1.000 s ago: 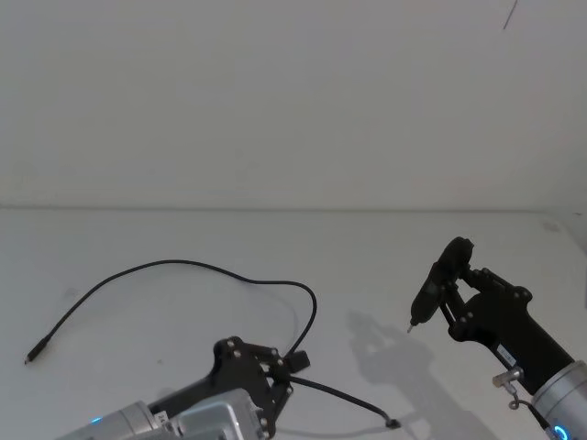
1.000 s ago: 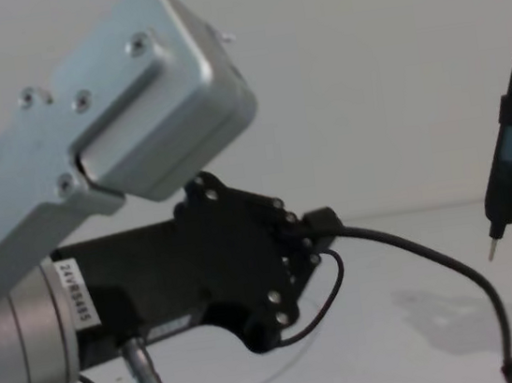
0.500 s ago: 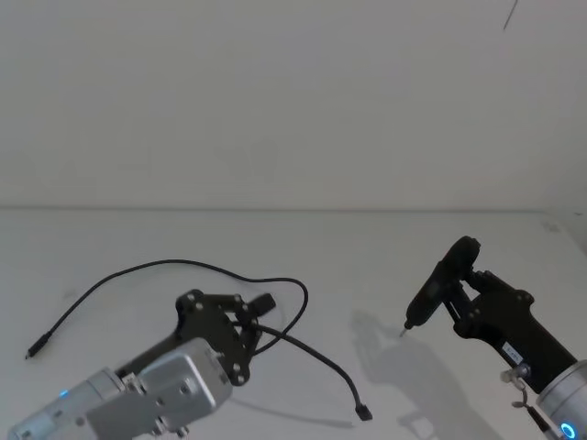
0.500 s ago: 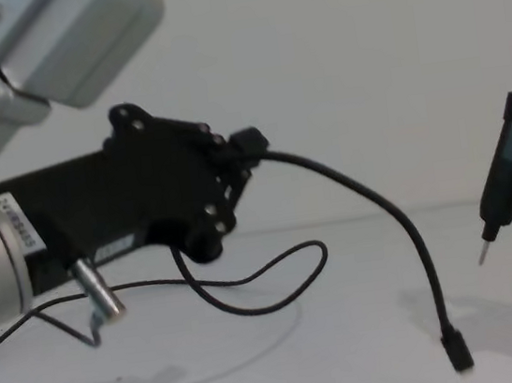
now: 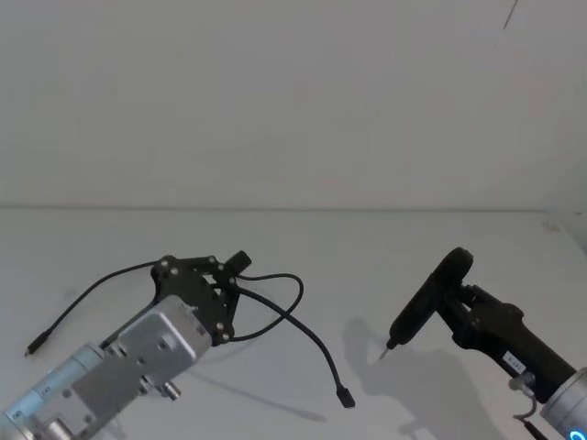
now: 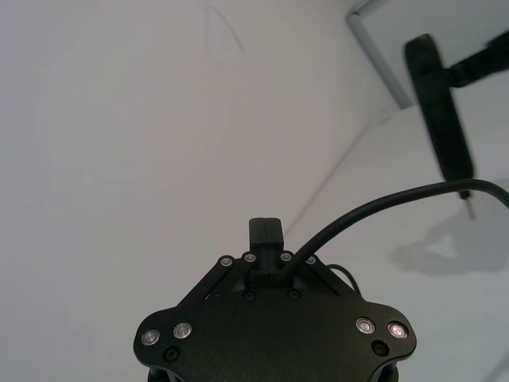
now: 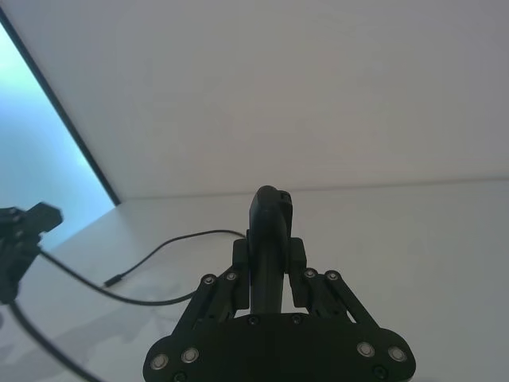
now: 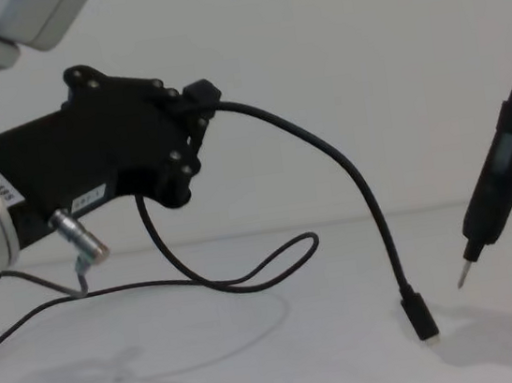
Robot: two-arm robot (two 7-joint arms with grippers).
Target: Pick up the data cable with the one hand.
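**Left gripper** (image 8: 201, 95): raised above the table (image 5: 413, 238). Its fingers are pressed together on the data cable (image 6: 429, 189), pinching the cord at the fingertips.

**Data cable:**
- Forward of the pinch, the free length arcs outward and down, away from the fingertips and toward the right gripper's side.
- This length ends in the black plug (image 8: 421, 316), which hangs vertically, well below the left gripper and close to the table. Whether the plug's tip touches the surface cannot be told.
- Behind the pinch, the cord drops under the left gripper and forms a loose loop lying on the table.
- From the loop it trails off to the left gripper's outer side, where its far end (image 5: 30, 356) rests on the table.

**Grey wire** (image 8: 79, 248): a short wire with a metal connector, hanging beneath the left wrist.

**Right gripper** (image 5: 466, 301): well apart from the left gripper, above the table. It is clamped on a pen-shaped screwdriver (image 8: 495, 181). The tool slants downward with its tip pointing at the table, near the hanging plug but clear of it.
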